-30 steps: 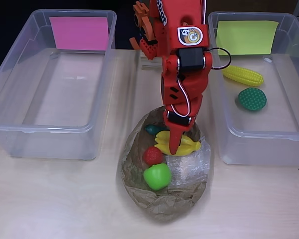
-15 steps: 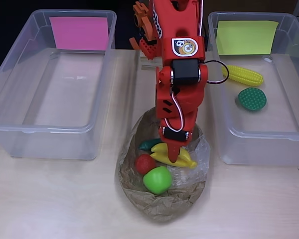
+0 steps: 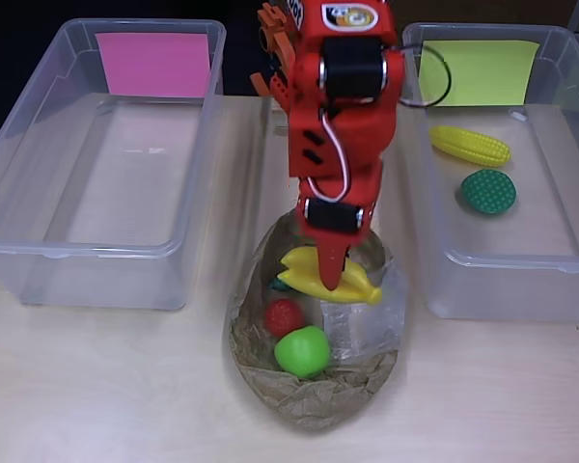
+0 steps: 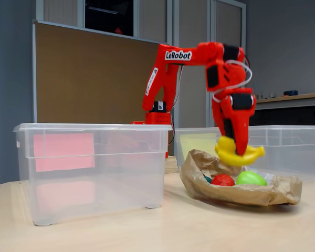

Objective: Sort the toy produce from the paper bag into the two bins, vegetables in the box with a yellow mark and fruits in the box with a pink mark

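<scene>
Banana (image 4: 237, 154) clear above paper bag (image 4: 236, 191)

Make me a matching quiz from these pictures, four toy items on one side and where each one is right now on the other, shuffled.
Items:
1. banana bunch
2. corn cob
3. green apple
4. pink note

Places:
A. on the bin at the left of the overhead view
B. lying in the paper bag
C. held in the pincer, above the bag
D. in the bin with the yellow note

Pairs: 1-C, 2-D, 3-B, 4-A
</scene>
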